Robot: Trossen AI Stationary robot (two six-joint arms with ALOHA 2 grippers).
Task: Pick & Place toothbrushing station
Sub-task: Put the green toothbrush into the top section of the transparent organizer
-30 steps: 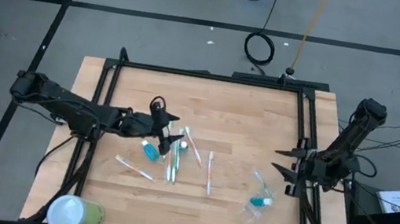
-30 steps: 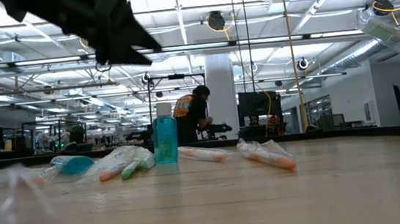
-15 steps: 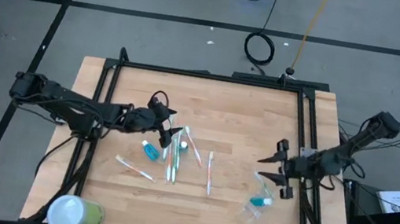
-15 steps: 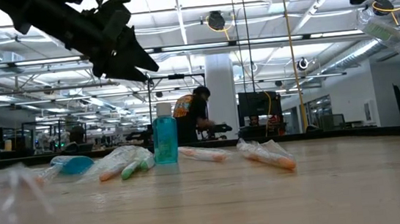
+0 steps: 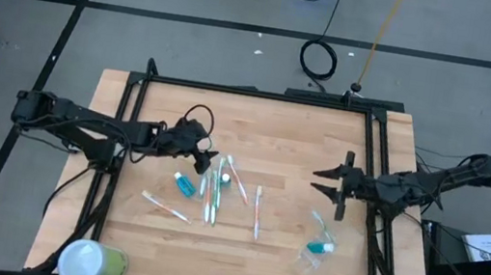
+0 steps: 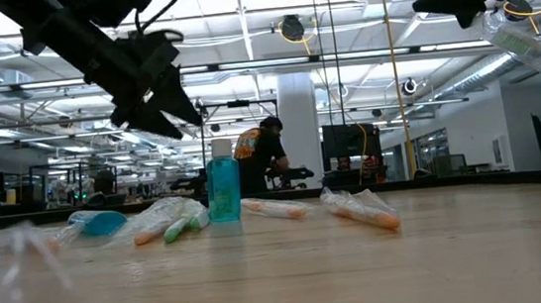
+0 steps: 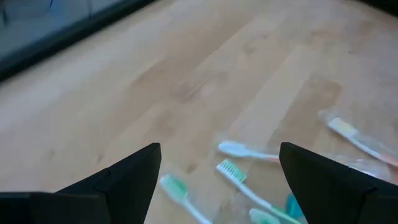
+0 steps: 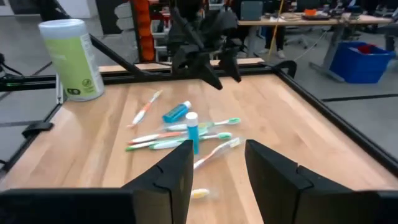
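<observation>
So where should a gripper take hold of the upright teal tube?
Probably on the teal tube's body below its white cap, coming from above with fingers either side. It stands upright among flat-lying toothbrushes, and the open left gripper hovers closest.

Non-task things on and around the light wooden tabletop [image 5: 304, 137]

1 large yellow-green cylindrical container with a white top [image 5: 90, 262] stands upright at a tabletop corner, well apart from everything else. A black coiled cable [image 5: 318, 59] lies on the grey floor beyond the far edge. In the room behind, a person in an orange vest [image 6: 261, 152] bends over a desk.
</observation>
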